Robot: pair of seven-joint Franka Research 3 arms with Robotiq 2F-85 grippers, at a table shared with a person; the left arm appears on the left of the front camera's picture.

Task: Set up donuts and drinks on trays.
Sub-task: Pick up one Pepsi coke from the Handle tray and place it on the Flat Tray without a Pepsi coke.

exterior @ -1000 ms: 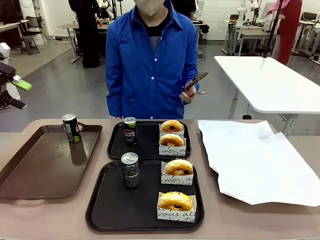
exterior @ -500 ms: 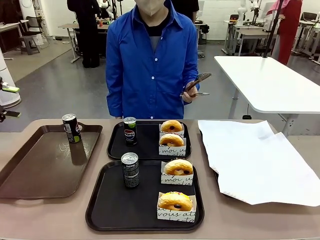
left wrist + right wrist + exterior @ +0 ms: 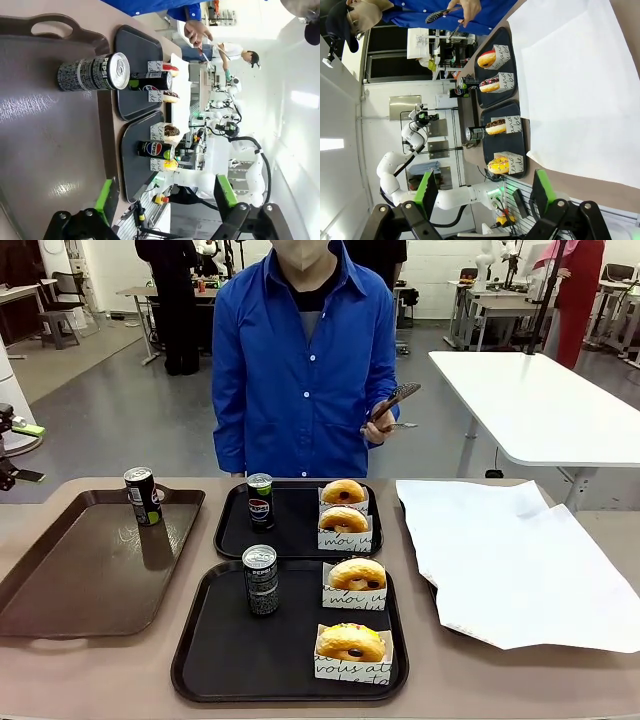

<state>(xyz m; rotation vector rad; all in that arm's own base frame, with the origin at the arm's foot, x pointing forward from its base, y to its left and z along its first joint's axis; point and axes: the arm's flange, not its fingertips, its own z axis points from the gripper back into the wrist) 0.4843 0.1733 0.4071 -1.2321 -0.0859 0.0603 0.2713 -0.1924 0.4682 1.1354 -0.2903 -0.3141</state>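
Two black trays lie mid-table. The far tray [image 3: 296,530] holds a can [image 3: 260,500] and two sleeved donuts [image 3: 343,492] [image 3: 343,521]. The near tray [image 3: 225,650] also carries a can [image 3: 261,580] and two donuts [image 3: 357,575] [image 3: 350,642]. A third can [image 3: 143,496] [image 3: 95,72] stands on the brown tray [image 3: 80,580]. My left gripper [image 3: 28,453] [image 3: 165,197] hovers open at the far left edge, off the table, with nothing in it. In its wrist view my right gripper [image 3: 484,190] is open and empty, off to the side of the white paper [image 3: 570,75].
A person in a blue shirt stands behind the far tray, holding tongs [image 3: 392,402] at chest height. A large white paper sheet [image 3: 510,560] covers the table's right side. A white table [image 3: 540,400] stands behind at the right.
My left gripper has drawn back to the left edge and dropped a little. The trays, cans and donuts have not moved.
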